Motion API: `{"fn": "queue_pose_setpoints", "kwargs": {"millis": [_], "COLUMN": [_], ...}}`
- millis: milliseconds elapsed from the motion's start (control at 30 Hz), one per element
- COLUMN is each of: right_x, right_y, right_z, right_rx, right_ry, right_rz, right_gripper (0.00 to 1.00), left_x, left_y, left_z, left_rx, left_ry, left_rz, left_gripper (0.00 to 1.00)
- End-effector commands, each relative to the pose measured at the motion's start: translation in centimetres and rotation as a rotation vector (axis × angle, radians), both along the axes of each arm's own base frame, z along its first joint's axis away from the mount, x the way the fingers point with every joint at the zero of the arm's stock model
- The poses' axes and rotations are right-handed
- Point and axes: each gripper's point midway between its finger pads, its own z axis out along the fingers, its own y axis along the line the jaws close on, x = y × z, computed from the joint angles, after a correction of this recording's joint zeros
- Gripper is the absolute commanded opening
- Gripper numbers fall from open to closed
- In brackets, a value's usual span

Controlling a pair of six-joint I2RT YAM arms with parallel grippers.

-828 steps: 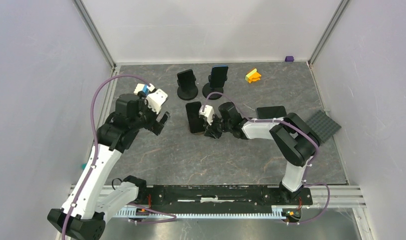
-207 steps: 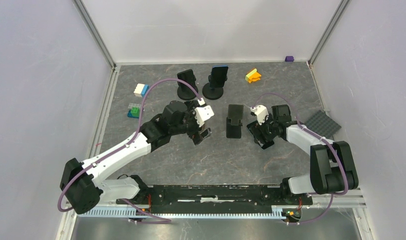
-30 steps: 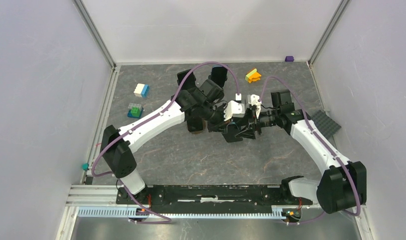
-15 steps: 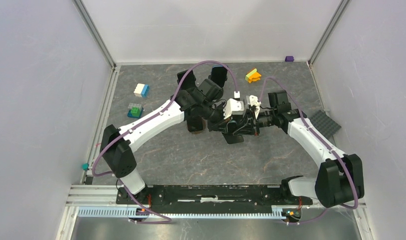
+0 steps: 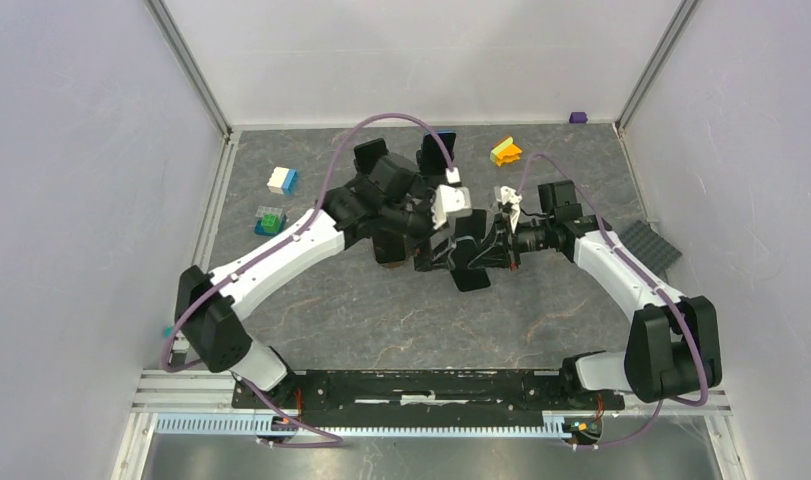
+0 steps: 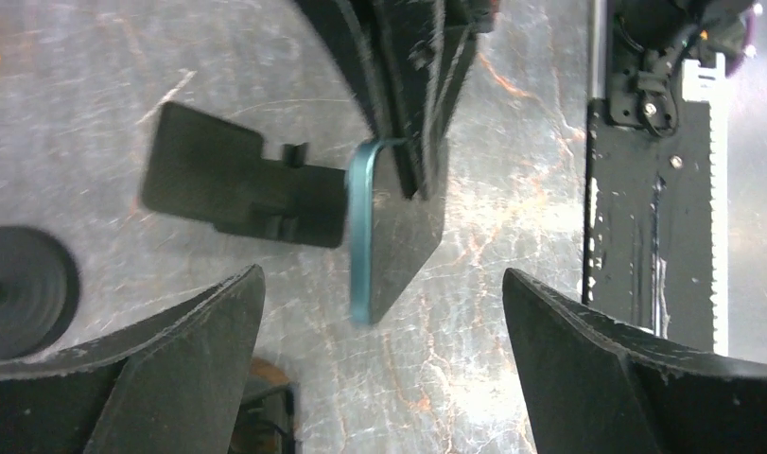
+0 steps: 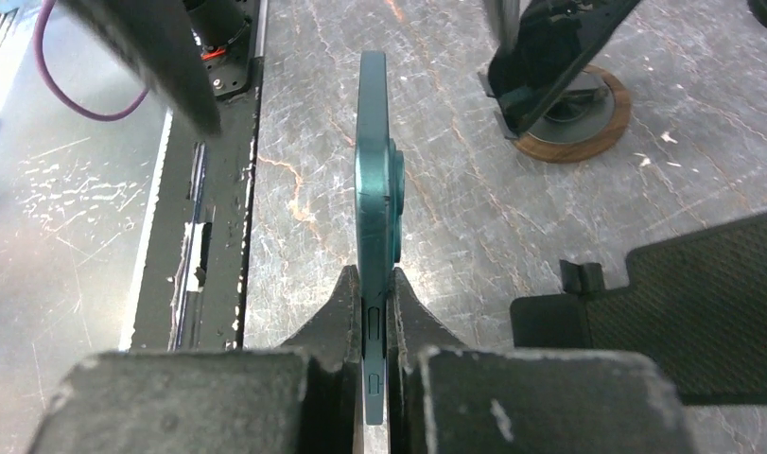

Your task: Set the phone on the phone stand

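Note:
My right gripper is shut on the lower end of the teal phone, which it holds on edge above the table. Seen from above, the phone hangs between the two arms, with the right gripper on its right. My left gripper is open wide; its fingers flank the phone without touching. The left gripper sits just left of the phone. A phone stand with a wooden round base stands beyond, half hidden under the left arm.
A flat black ribbed plate with a clip lies on the table under the phone. Two stands with phones are at the back. Bricks and a grey baseplate lie around.
The right gripper has shut on the phone. The left gripper, shut on it before, has opened wide and drawn back a little to the left.

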Motion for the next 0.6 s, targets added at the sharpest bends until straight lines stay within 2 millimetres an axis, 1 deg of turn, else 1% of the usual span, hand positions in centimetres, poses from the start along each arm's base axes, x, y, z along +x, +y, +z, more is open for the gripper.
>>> {"fn": "queue_pose_setpoints", "kwargs": {"millis": [0,100,200,233,267,300,367,467,500,567], "right_x": [2.0,3.8,5.9,6.8,7.1,7.6,8.1,9.2,9.6,9.9], "right_y": [-0.5,-1.2,-1.6,-1.7,-1.8,-1.7,-1.6,-1.5,-1.4,-1.3], "right_z": [3.0,4.0,5.3,6.2,6.4,7.3,7.9,8.1,7.9,7.9], "right_rx": [0.066,0.087,0.128,0.154,0.18,0.217,0.274,0.308,0.315,0.344], "right_ry": [-0.041,-0.048,-0.068,-0.088,-0.07,-0.071,-0.044,-0.028,-0.018,-0.005], "right_rz": [-0.03,-0.096,-0.186,-0.222,-0.249,-0.273,-0.294,-0.311,-0.315,-0.315], "right_gripper": [0.0,0.0,0.0,0.0,0.0,0.0,0.0,0.0,0.0,0.0], "left_x": [2.9,4.3,4.9,4.9,4.7,4.6,4.2,3.9,3.9,3.9], "left_y": [1.1,2.7,3.9,4.1,4.2,4.3,4.4,4.6,4.6,4.6], "left_z": [5.7,7.4,8.3,8.3,8.3,8.2,8.1,7.7,7.5,7.4], "left_rx": [-0.195,-0.263,-0.308,-0.312,-0.315,-0.316,-0.319,-0.314,-0.309,-0.305], "left_ry": [-0.065,-0.032,-0.031,-0.035,-0.039,-0.037,-0.028,-0.019,-0.016,-0.015], "left_rz": [0.119,0.184,0.226,0.231,0.231,0.233,0.23,0.229,0.229,0.228], "left_gripper": [1.0,1.0,1.0,1.0,1.0,1.0,1.0,1.0,1.0,1.0]}}
